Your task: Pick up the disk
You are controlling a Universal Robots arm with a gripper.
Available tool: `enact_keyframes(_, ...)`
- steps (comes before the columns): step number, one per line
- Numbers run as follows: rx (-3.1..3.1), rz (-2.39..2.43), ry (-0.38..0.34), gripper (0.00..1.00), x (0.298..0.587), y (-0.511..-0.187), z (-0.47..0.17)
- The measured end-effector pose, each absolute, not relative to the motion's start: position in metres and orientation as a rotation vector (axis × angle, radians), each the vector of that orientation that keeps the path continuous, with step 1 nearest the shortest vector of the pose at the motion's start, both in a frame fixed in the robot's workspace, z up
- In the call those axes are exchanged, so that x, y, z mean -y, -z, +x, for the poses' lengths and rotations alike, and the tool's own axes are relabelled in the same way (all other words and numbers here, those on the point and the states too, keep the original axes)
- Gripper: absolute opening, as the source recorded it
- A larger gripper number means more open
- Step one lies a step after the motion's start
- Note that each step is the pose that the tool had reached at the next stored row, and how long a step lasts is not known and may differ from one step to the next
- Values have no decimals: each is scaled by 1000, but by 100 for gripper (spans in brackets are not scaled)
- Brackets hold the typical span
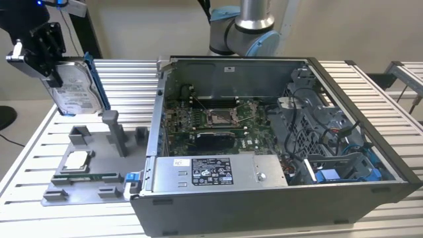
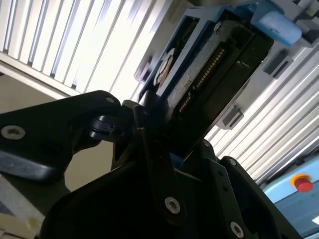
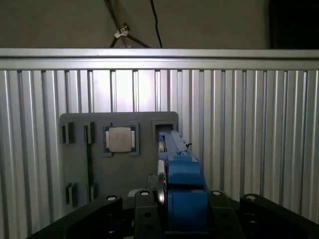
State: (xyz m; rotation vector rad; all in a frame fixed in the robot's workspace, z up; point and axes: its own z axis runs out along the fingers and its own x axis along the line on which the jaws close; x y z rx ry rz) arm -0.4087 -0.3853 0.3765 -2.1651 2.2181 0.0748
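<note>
In the upper left of the exterior view, the black hand (image 1: 47, 62) is clamped across the flat faces of the disk (image 1: 78, 91), a silver metal hard drive with a white label and a blue plastic carrier frame. We see it hanging on edge, clear above the grey slotted fixture plate (image 1: 79, 186) on the ribbed aluminium counter (image 1: 370, 84). We judge this edge-up hold matches the plate's upright posts, which would cradle it standing. The open grey computer case (image 1: 264, 210) sits just beside the plate.
</note>
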Motion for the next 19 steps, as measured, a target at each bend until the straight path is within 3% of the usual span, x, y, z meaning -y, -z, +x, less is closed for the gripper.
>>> enact_keyframes(19,-2218,-2165,-75,0,385,-463,-409)
